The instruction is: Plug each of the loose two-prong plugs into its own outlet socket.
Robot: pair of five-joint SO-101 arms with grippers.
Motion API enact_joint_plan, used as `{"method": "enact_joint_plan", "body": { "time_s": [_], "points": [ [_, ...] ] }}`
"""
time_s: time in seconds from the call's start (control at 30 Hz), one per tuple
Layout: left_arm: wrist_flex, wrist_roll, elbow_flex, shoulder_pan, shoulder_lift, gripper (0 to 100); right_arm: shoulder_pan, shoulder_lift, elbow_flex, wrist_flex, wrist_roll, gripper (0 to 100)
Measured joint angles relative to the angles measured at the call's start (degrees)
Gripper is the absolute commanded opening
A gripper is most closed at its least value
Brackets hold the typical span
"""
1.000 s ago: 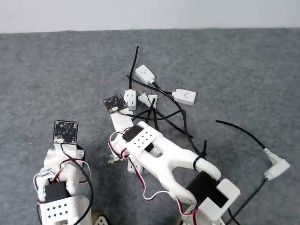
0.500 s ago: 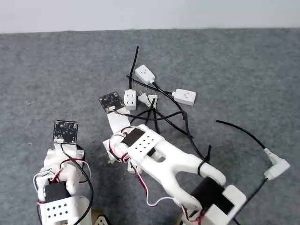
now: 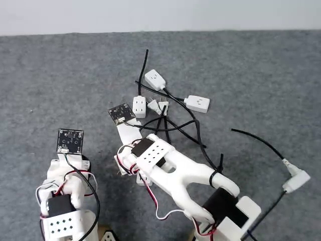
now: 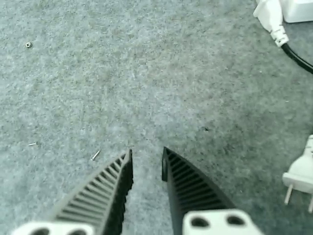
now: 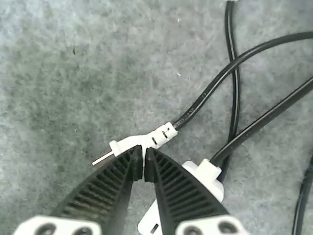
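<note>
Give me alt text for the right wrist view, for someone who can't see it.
The right gripper, fingers nearly shut, points its tips at a white two-prong plug lying on grey carpet. Its black cord runs off, crossing other cords, and another white connector lies beside the fingers.

Carpet (image 3: 261, 75): mid-grey w/ fine speckle. Wall strip (image 3: 150, 15) behind it: pale grey-white.
Sockets (image 3: 197, 103): all white from my feed. Cords (image 5: 234, 63): black.
Plug (image 5: 142, 139) at R gripper (image 5: 143, 148): white, prong silver. 2nd plug (image 4: 299, 178): white, prongs pale metal.
L gripper (image 4: 146, 152) + R gripper: fingers black, ribbed; mounts white.
Arms (image 3: 185, 168): white. Servos (image 3: 220, 203): black. Wiring (image 3: 153, 198): I note red/white/black.
Cam boards (image 3: 70, 140): black, few light specks.
</note>
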Motion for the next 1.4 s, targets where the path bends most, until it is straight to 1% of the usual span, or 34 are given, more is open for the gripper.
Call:
{"method": "enact_joint_plan", "body": {
  "time_s": [0.23, 0.43, 0.63, 0.8, 0.93, 1.27, 1.4],
  "points": [
    [0.00, 0.00, 0.00, 0.00, 0.00, 10, 0.00, 2.29, 0.00, 0.18, 1.67, 0.8],
    [0.00, 0.00, 0.00, 0.00, 0.00, 10, 0.09, 5.54, -4.31, 4.84, 1.67, 0.8],
    [0.00, 0.00, 0.00, 0.00, 0.00, 10, 0.09, 5.54, -4.84, 5.36, 1.67, 1.7],
    [0.00, 0.00, 0.00, 0.00, 0.00, 10, 0.62, 3.25, -4.66, 5.54, -2.11, 8.0],
    [0.00, 0.00, 0.00, 0.00, 0.00, 10, 1.05, 2.37, -4.66, 4.48, -5.36, 5.5],
    [0.00, 0.00, 0.00, 0.00, 0.00, 10, 1.32, 2.37, -4.66, 1.05, -6.15, 5.2],
    [0.00, 0.00, 0.00, 0.00, 0.00, 10, 2.55, 2.37, -4.66, 1.05, -8.35, 5.3]
  ]
}}
